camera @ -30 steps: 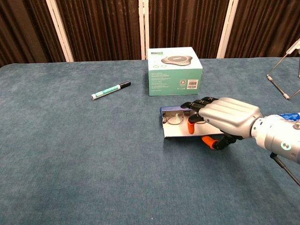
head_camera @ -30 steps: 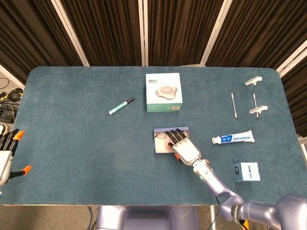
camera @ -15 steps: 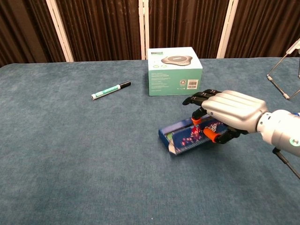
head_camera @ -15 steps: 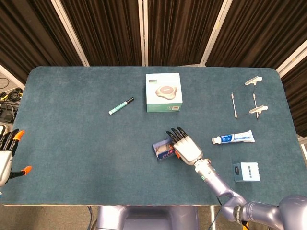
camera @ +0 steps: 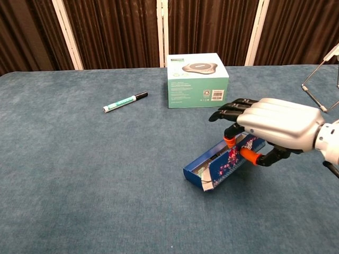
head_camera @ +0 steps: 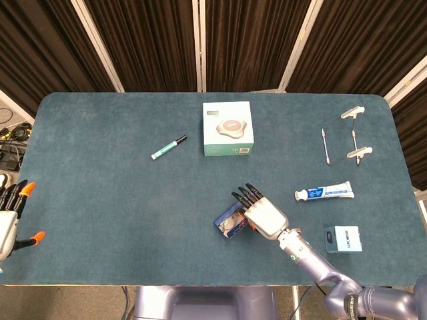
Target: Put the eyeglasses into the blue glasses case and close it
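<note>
The blue glasses case [camera: 220, 161] [head_camera: 229, 222] is tilted, its right end raised and its left end low over the table. My right hand [camera: 270, 127] [head_camera: 263, 215] pinches that raised end between the thumb and a finger, the other fingers stretched out above it. The lid stands half folded, leaving a narrow gap. The eyeglasses inside are mostly hidden; only a pale sliver shows in the gap. My left hand [head_camera: 10, 213] hangs at the table's near left corner, fingers apart and holding nothing.
A white-green speaker box [head_camera: 228, 129] [camera: 197, 79] stands just behind the case. A green marker [head_camera: 168, 147] [camera: 125, 101] lies to the left. A toothpaste tube [head_camera: 324, 193], a small blue box [head_camera: 343, 238] and a wire rack [head_camera: 343, 137] sit on the right.
The case lay flat and open with the glasses showing under my right hand. The hand has since folded the lid over and lifted the case's right end, pulling it slightly nearer.
</note>
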Controlling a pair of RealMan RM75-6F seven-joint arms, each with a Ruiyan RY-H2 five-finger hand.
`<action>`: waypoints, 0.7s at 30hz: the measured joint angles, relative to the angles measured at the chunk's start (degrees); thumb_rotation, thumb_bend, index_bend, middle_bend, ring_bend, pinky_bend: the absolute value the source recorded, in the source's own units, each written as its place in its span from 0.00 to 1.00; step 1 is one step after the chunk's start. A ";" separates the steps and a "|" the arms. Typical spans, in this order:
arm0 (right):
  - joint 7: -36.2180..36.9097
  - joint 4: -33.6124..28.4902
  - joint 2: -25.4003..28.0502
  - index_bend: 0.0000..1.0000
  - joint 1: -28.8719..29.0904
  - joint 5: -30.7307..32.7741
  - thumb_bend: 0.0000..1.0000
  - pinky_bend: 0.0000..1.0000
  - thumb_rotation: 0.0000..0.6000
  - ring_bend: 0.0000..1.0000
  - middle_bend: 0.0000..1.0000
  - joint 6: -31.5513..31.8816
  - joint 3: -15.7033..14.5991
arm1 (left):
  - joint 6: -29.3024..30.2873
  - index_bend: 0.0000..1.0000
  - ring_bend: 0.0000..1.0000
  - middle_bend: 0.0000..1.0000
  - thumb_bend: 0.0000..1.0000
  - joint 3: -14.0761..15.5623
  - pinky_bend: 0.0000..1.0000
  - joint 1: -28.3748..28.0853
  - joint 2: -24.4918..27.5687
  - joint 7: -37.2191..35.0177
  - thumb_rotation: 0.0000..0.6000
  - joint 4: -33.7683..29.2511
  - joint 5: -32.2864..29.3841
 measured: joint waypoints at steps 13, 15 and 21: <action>-7.78 2.67 -4.44 0.63 2.80 4.02 0.48 0.00 1.00 0.00 0.09 -5.06 2.50 | -0.73 0.00 0.00 0.00 0.00 -0.19 0.00 -0.32 -0.16 -0.08 1.00 0.43 -0.65; -8.02 3.04 -4.84 0.60 2.89 4.16 0.48 0.00 1.00 0.00 0.09 -5.06 2.61 | -0.78 0.00 0.00 0.00 0.00 -0.19 0.00 -0.35 -0.15 -0.11 1.00 0.45 -0.67; -8.60 4.02 -5.94 0.16 2.57 4.00 0.22 0.00 1.00 0.00 0.03 -3.09 3.09 | -0.84 0.00 0.00 0.00 0.00 -0.24 0.00 -0.37 -0.15 -0.15 1.00 0.48 -0.84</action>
